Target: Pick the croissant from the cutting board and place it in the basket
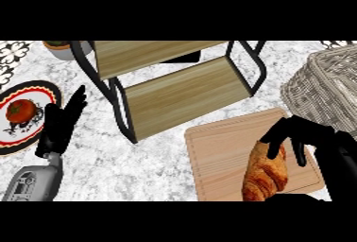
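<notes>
While lying lengthwise on the cutting board (223, 146), at its right part near the lower edge: croissant (266, 174), golden brown, long axis running nearly up and down the view. Right hand (322, 142) coming in from the lower right, sitting over the croissant's upper end; black fingers (276, 136) curling down around that end, one on the left side, another hanging over the right flank. Touching the pastry, wrapping it at the top. Croissant resting flat on the wood, not lifted.

Cutting board lying on the marbled bench (140, 160), pale wood with a groove near its rim, slightly turned, its far right corner close beside the basket (320, 85).

Left side, same depth: left hand (61, 124) showing above its grey forearm (31, 182), fingers straight and pointing up, holding nothing, resting just beside a plate (24, 118).

Plate with dark and red rim, patterned white centre, carrying a tomato (20, 110).

Further off, centre: wooden two-tier rack (181, 87) with a black metal frame, standing on the bench between plate and basket.

Right, far: wicker basket, pale grey weave, partly cut by the view's edge.

Top left corner: small potted plant (59, 47), only partly showing.
</notes>
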